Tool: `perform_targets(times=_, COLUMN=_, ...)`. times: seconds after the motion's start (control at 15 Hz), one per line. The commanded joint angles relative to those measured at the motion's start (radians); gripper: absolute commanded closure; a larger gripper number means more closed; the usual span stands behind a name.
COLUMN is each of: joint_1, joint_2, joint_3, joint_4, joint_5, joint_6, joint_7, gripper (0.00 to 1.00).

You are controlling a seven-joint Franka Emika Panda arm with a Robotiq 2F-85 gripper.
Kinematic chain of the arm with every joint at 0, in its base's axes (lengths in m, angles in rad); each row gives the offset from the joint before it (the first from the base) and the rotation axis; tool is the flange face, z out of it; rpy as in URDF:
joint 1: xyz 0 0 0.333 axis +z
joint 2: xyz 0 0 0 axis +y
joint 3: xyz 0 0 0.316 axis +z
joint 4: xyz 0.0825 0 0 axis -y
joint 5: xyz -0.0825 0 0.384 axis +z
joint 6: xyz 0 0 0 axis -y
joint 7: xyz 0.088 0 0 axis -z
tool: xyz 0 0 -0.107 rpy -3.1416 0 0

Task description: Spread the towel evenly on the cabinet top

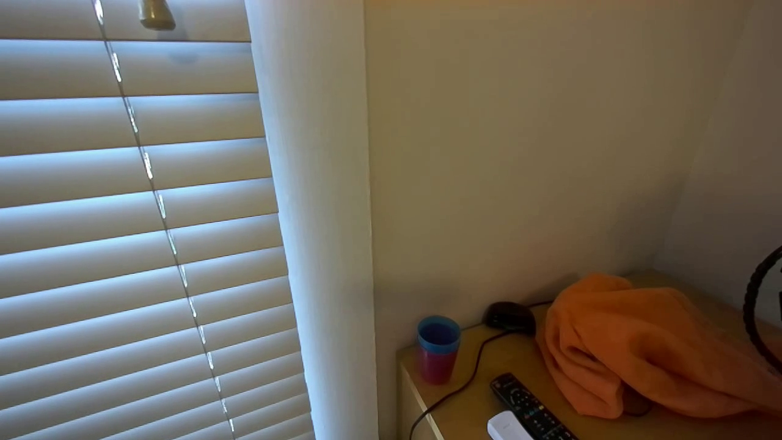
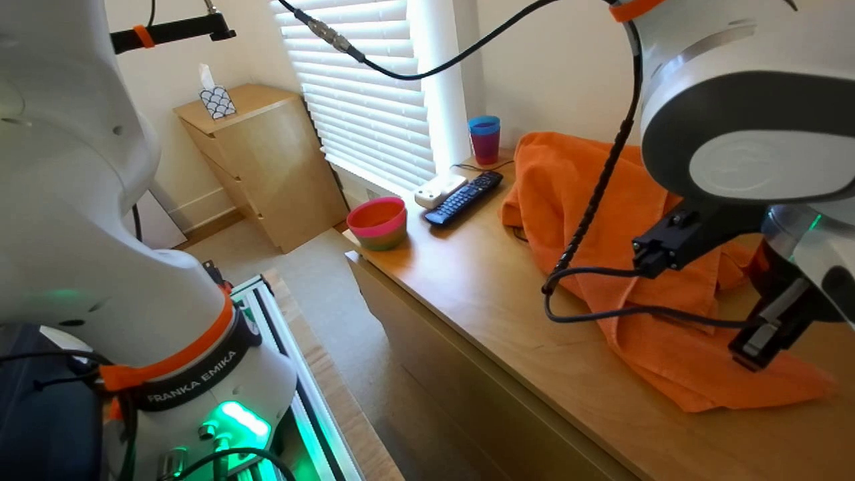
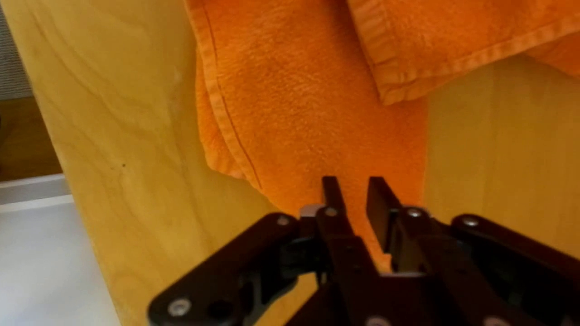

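Fuzzy, hemmed orange towel (image 3: 299, 113) lies bunched and creased on smooth, wood-grained cabinet top (image 3: 131, 136), one end flat. Black, angular gripper (image 3: 353, 182) above flat end, slim fingers narrowly apart, contact unclear.

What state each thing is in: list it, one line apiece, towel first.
Towel: crumpled, partly folded over itself, not spread evenly
Gripper: jaws narrowly apart over the towel; contact unclear
Cabinet top: partly covered by the towel
Blue-topped cup: upright, possibly nested
Pink-rimmed bowl: upright, possibly nested
Remote: buttons up
Blinds: lowered
Base light: lit green
Tissue box: tissue sticking out
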Motion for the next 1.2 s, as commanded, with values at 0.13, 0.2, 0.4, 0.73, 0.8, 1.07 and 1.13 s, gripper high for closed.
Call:
perform_targets(times=0.13, joint_1=0.009, joint_2=-0.06, joint_3=-0.006, joint_4=-0.029, joint_5=0.0, joint_6=-0.063, joint_7=-0.016, gripper=1.0)
perform_targets(times=0.2, joint_1=0.012, joint_2=-0.063, joint_3=-0.01, joint_4=-0.029, joint_5=-0.013, joint_6=-0.095, joint_7=-0.014, gripper=1.0)
perform_targets(times=0.4, joint_1=0.026, joint_2=-0.062, joint_3=-0.03, joint_4=-0.021, joint_5=-0.066, joint_6=-0.213, joint_7=0.008, gripper=0.68)
perform_targets(times=0.73, joint_1=0.046, joint_2=-0.045, joint_3=-0.057, joint_4=-0.016, joint_5=-0.127, joint_6=-0.232, joint_7=0.04, gripper=0.31)
perform_targets(times=0.8, joint_1=0.046, joint_2=-0.036, joint_3=-0.06, joint_4=-0.011, joint_5=-0.135, joint_6=-0.231, joint_7=0.042, gripper=0.22)
perform_targets(times=1.07, joint_1=0.052, joint_2=-0.014, joint_3=-0.058, joint_4=-0.003, joint_5=-0.153, joint_6=-0.223, joint_7=0.045, gripper=0.07)
perform_targets(times=1.13, joint_1=0.055, joint_2=-0.013, joint_3=-0.059, joint_4=-0.006, joint_5=-0.156, joint_6=-0.22, joint_7=0.047, gripper=0.01)
